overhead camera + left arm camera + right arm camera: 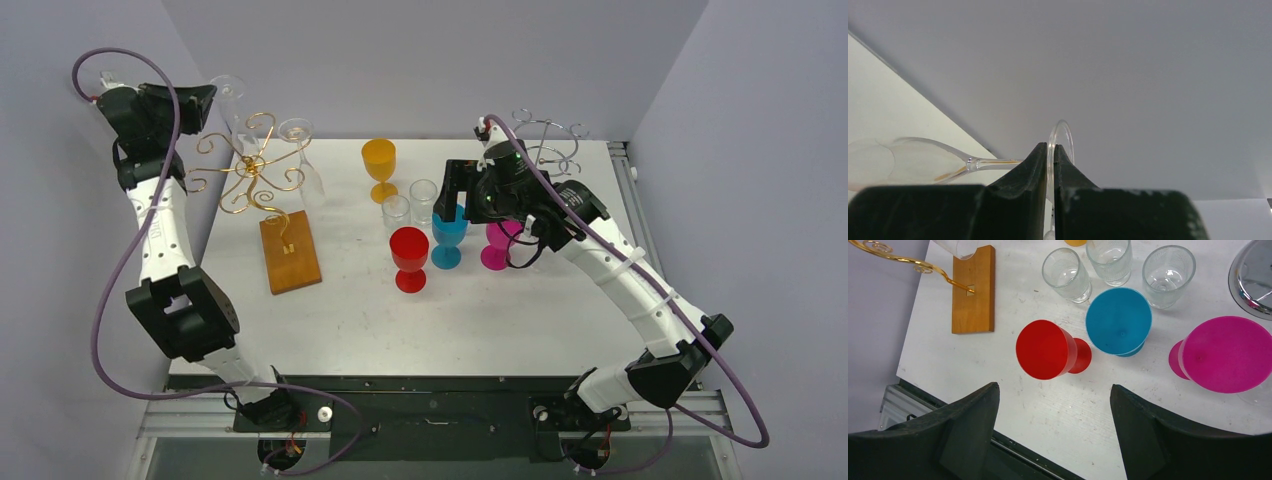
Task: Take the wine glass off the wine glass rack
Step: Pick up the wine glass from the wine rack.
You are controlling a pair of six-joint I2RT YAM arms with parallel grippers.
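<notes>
My left pincer point(1050, 150) is clamped on the foot of the clear wine glass point(923, 160), far left beside the gold rack point(250, 175), so I'd draw it away slowly and level, clear of the curls, while the right pincer point(1054, 390) hangs wide open.

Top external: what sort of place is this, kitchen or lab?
Probably a lab robot cell: bare grey panels box in a white table, and coloured goblets plus a gold glass rack sit staged like props.
</notes>
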